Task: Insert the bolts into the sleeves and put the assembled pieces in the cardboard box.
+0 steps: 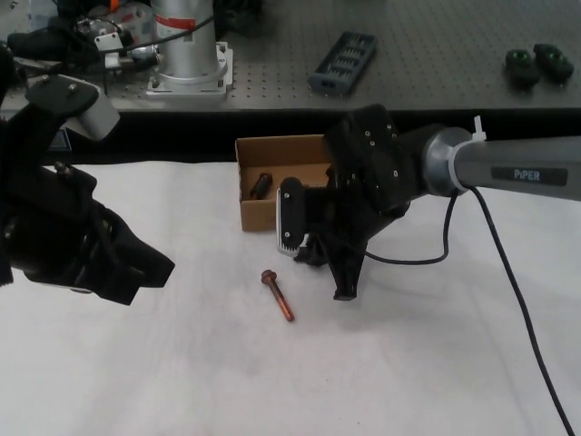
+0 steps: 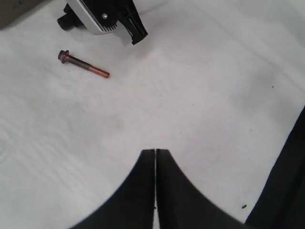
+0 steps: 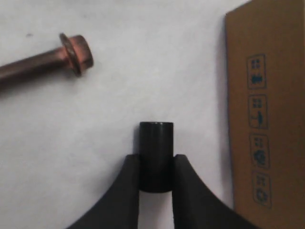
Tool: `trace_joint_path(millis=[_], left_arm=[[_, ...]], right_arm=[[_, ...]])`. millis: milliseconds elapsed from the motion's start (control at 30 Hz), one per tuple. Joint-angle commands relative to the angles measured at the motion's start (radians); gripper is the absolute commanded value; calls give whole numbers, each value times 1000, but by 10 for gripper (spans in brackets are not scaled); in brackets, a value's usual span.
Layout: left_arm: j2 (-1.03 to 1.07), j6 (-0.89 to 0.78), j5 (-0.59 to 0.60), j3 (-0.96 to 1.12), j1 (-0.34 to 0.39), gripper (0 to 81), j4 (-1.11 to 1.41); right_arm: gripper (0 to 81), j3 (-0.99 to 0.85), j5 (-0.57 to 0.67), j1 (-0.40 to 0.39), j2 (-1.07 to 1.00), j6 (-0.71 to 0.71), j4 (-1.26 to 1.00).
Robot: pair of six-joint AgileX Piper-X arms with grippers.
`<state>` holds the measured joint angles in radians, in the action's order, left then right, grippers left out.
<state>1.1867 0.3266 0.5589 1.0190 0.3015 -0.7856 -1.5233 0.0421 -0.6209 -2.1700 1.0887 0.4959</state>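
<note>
**Sleeve (image 3: 155,155) pinched in the right gripper (image 3: 156,161), one bolt (image 3: 47,59) loose on the cloth**

Black and short, the sleeve sits between the right gripper's two fingers, which close on its sides at a narrow gap. Its free end sticks out past the fingertips. Whether it touches the white cloth (image 1: 436,363) below cannot be told. The sleeve is just beside the outer wall of the cardboard box (image 1: 247,182) and apart from the bolt's flanged head.

That copper-coloured bolt lies flat near the middle of the cloth, on the near side of the box, with its head toward the box and its shank toward the near edge. Nothing touches it.

The box stands open at the cloth's far edge, about midway along it. A dark piece (image 1: 260,186) lies inside, close to the box's left wall.

The left gripper (image 2: 156,153) hangs over bare cloth toward the left edge, well apart from the bolt, its fingers pressed together with nothing between them.

Beyond the far edge, a dark perforated bench top (image 1: 436,45) carries a metal post (image 1: 186,41).
</note>
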Motion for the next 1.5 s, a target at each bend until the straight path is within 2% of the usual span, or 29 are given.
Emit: trace_joint_path(millis=[0,267,567,700,800,1067,1267,1333,1467], left_arm=[[-8,17,7,3,2,6,-5],[-8,-127,7,3,2,6,-5],[-8,-265,7,3,2,6,-5],[0,-392,0,3,5,6,20],[23,-488,-64,3,33,6,53],[157,-727,-310,3,180,6,217],[289,-833,-323,3,223,6,437],[324,-870,-323,3,223,53,489],[390,-912,-326,3,223,248,552]], right_arm=[[22,-9,-34,-11,33,-56,49],[22,-9,-21,-58,198,-309,239],[22,-9,21,-69,407,-472,507],[22,7,21,-69,495,-517,618],[22,47,52,-69,564,-554,633],[22,207,73,-69,742,-603,639],[22,310,73,-69,870,-603,678],[22,339,73,-69,913,-617,693],[22,375,73,-69,988,-636,726]])
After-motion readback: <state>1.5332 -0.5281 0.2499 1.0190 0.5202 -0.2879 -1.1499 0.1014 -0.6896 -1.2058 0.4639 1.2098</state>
